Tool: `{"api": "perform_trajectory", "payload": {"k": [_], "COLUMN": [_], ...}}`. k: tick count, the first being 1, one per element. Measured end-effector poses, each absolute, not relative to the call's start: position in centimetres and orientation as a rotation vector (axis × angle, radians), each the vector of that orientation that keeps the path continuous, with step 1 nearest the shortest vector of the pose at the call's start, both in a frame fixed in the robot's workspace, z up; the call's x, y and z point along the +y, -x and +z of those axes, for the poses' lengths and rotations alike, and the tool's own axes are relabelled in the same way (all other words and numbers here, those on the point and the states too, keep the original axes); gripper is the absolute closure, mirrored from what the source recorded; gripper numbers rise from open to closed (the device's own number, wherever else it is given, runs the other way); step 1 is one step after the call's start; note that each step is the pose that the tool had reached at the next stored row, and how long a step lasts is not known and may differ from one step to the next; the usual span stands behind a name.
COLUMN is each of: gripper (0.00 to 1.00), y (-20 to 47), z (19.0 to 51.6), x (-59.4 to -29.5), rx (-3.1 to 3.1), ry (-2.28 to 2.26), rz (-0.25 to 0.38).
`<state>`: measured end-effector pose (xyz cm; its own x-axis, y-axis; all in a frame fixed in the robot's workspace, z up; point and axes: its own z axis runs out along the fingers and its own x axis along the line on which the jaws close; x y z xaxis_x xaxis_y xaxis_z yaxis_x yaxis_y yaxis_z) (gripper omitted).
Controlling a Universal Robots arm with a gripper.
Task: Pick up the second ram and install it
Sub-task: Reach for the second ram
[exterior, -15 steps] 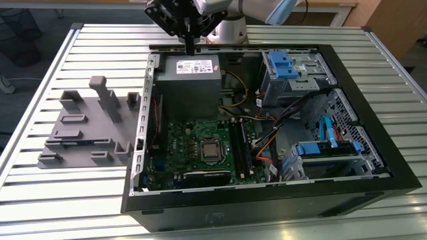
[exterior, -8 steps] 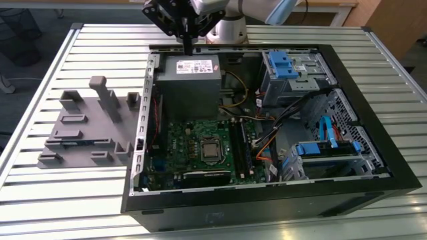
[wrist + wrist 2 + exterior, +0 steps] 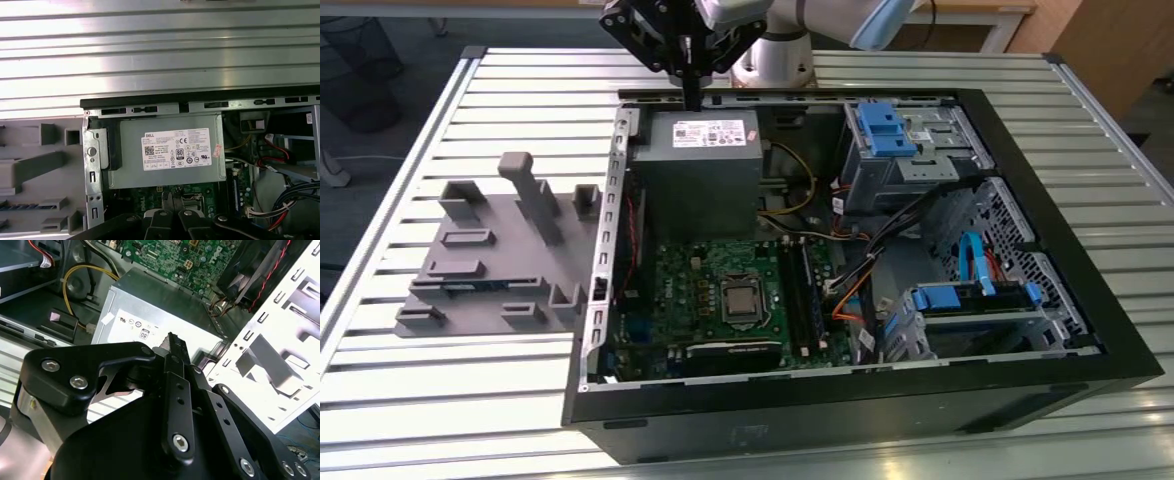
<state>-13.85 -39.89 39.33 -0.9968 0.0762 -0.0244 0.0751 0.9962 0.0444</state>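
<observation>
Recording the gripper at about 12 o'clock in the exterior view, poised over the far end of the open computer case and directly above the grey power supply; found with jaws pressed together and nothing seen between them, hence judged empty. Locating the second ram, on best judgement, as the thin dark strip lying flat in a near pocket of the grey holder tray, outside the case on the slatted table; too small to confirm chips or label; in the first wrist view, same second ram seen as a bluish strip in that tray. Placing the strip at about 7 o'clock from the gripper and well apart from it; long axis read as running 9 to 3 o'clock, crosswise to the long black memory slots, themselves running 12 to 6 o'clock on the green motherboard. Placing those slots at about 5 o'clock from the gripper, past the power supply. Noting obstructions: tall upright posts of the tray at about 1 o'clock from the strip, on the line toward the gripper; metal side wall of the case standing between tray and motherboard; loose cables just beside the slots at 3 o'clock; processor socket just beside them at 9 o'clock. Unable to confirm any stick already seated in the slots.
</observation>
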Motion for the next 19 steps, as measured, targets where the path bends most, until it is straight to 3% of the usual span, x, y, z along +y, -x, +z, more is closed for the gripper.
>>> {"api": "perform_trajectory", "payload": {"k": [19], "gripper": [0.89], "y": [14.43], "z": [39.32], "x": [-39.89], "rx": [3.112], "ry": [-0.118], "rz": [0.068]}}
